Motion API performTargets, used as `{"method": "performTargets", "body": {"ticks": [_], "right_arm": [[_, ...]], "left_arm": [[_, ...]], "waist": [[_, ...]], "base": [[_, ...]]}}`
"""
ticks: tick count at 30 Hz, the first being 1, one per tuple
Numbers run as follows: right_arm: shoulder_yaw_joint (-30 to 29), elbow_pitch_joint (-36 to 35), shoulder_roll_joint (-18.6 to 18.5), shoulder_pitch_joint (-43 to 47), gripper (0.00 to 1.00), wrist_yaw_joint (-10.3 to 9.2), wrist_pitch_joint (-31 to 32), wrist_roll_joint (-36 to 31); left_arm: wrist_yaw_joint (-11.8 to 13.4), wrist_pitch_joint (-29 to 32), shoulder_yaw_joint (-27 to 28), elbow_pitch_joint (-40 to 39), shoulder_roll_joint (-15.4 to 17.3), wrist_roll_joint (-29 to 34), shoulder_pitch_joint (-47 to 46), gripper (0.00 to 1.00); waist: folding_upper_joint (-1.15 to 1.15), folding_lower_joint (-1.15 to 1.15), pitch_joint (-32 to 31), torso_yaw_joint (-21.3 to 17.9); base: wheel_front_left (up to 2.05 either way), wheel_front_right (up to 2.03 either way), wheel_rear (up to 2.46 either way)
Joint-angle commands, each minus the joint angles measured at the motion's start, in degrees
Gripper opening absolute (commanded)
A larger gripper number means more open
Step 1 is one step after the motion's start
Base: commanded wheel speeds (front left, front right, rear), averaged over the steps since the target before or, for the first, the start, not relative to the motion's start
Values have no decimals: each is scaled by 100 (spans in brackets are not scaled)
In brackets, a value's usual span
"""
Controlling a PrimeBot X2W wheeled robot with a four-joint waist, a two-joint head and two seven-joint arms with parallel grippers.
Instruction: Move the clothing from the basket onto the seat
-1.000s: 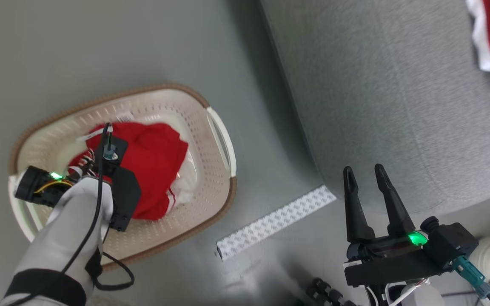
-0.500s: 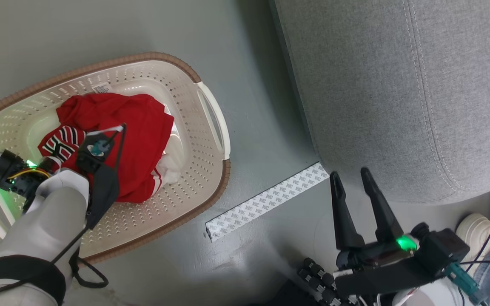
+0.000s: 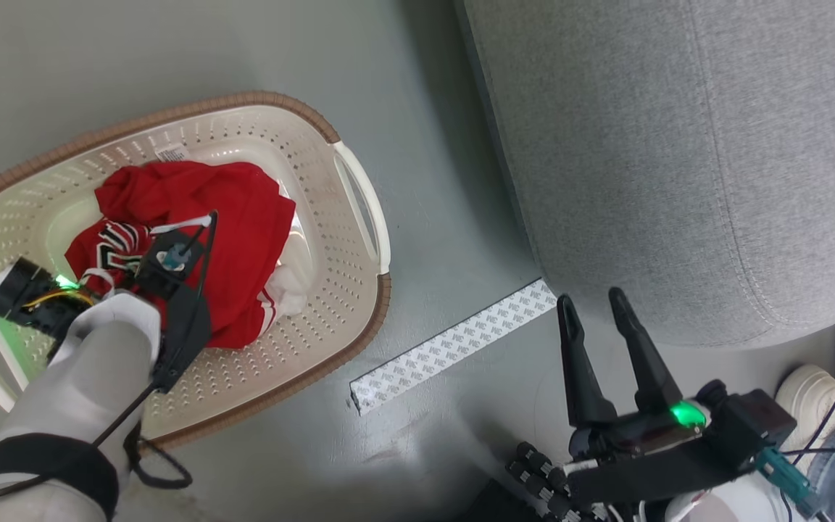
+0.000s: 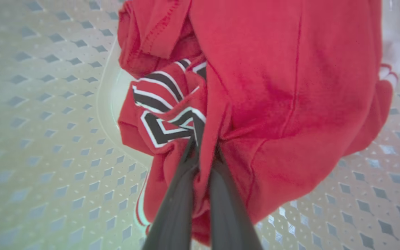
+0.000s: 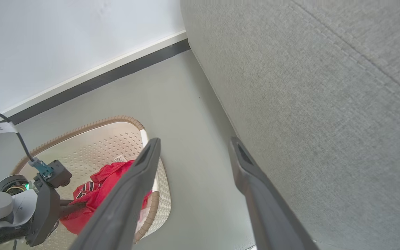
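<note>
Pinching a soft fold of the crumpled red clothing (image 4: 273, 86), my left hand (image 4: 202, 152) has its dark fingers (image 4: 177, 208) pressed together on it inside the cream perforated plastic basket (image 3: 301, 348); my right hand (image 3: 588, 296) hovers, fingers apart, beside the rounded grey woven seat (image 3: 678, 181).

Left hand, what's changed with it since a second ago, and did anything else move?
The left hand has shut on a fold of the red clothing inside the basket; earlier it was open. The clothing has bunched slightly at the grip but is not lifted. The right hand stayed open beside the seat, and the basket stayed put; the head view's shift is the camera's.
</note>
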Motion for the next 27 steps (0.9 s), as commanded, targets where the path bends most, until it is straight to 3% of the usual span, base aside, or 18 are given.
{"method": "performTargets", "body": {"ticks": [1, 10, 15, 19, 23, 27], "right_arm": [[-24, 34, 13, -56, 100, 2, -3, -36], [-215, 322, 9, -197, 100, 2, -3, -372], [-213, 599, 6, -173, 100, 2, -3, -563], [-140, 891, 2, -69, 100, 2, -3, -673], [-198, 1189, -1, 144, 100, 2, -3, -736], [-253, 1354, 1, 355, 100, 2, 6, -793]], "left_arm": [[-29, -68, 21, 42, -52, -96, 6, 0], [-132, -923, 617, -32, -524, -1026, 423, 0], [-350, -1383, 859, -107, -639, -1609, 721, 0], [-670, -1657, 708, -406, -659, -2151, 1008, 0], [-790, -1796, 485, -774, -655, -2882, 1395, 0], [-531, -1706, -114, -1373, -656, -3618, 1690, 0]], "waist": [[0, 0, -103, 31], [0, 0, -1118, 496], [0, 0, -1935, 831], [0, 0, -2660, 1076], [0, 0, -3466, 1328], [0, 0, -4146, 1575]], "base": [[0, 0, 0], [0, 0, 0], [0, 0, 0], [0, 0, 0], [0, 0, 0], [0, 0, 0]]}}
